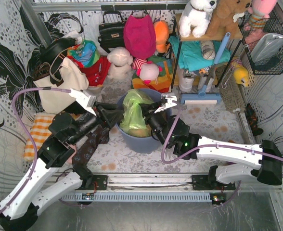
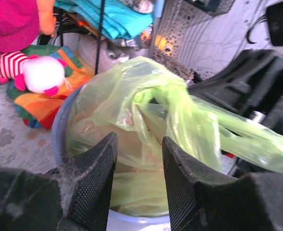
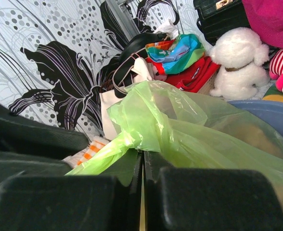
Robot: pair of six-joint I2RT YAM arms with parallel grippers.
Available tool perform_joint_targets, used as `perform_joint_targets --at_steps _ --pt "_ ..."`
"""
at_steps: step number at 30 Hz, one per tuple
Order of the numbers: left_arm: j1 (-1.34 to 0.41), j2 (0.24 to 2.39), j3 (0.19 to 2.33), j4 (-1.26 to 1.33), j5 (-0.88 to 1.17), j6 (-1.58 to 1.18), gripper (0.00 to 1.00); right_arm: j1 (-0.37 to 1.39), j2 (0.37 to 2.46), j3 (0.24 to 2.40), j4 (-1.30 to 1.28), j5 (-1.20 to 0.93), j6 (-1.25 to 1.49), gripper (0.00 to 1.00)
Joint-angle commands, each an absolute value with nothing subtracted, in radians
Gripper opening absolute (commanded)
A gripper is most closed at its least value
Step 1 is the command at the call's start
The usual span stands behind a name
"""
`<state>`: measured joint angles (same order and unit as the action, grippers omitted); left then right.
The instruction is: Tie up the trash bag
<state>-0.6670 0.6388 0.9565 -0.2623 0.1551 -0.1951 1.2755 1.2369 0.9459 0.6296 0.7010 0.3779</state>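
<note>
From above, the bin (image 1: 142,143) is standing in the middle of the table between the two arms, and the bag (image 1: 134,113) is sitting inside it, its crumpled green top rising above the rim. The left gripper (image 1: 113,115) is reaching in at the bin's left rim and the right gripper (image 1: 152,113) at its right rim, both close to the bag. A tote (image 1: 59,84) is leaning well left of the bin. In the left wrist view, the left gripper (image 2: 139,142) is hovering at the bin's near rim (image 2: 59,130) with its fingers (image 2: 96,173) standing partly apart and gripping nothing; the bag (image 2: 146,110) is showing through the gap beyond them, and one strand of it (image 2: 247,139) is stretching away to the right. In the right wrist view, the right gripper (image 3: 142,161) is pressing its fingers fully together, pinching a twisted strand of the bag (image 3: 180,125), which is bulging up just past the fingertips over the bin (image 3: 271,115).
</note>
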Motion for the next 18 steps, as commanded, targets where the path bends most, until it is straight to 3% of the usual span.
perform_joint_targets --at_steps 1,13,18 --pt "-0.668 0.695 0.948 -0.189 0.05 -0.146 0.51 1.27 1.209 0.936 0.666 0.688 0.394 0.0" --pt "-0.592 0.759 0.92 -0.018 0.118 -0.131 0.52 1.27 1.211 0.94 0.651 0.675 0.399 0.0" --pt "-0.583 0.784 0.928 -0.006 0.175 -0.1 0.4 1.271 1.213 0.94 0.646 0.676 0.403 0.0"
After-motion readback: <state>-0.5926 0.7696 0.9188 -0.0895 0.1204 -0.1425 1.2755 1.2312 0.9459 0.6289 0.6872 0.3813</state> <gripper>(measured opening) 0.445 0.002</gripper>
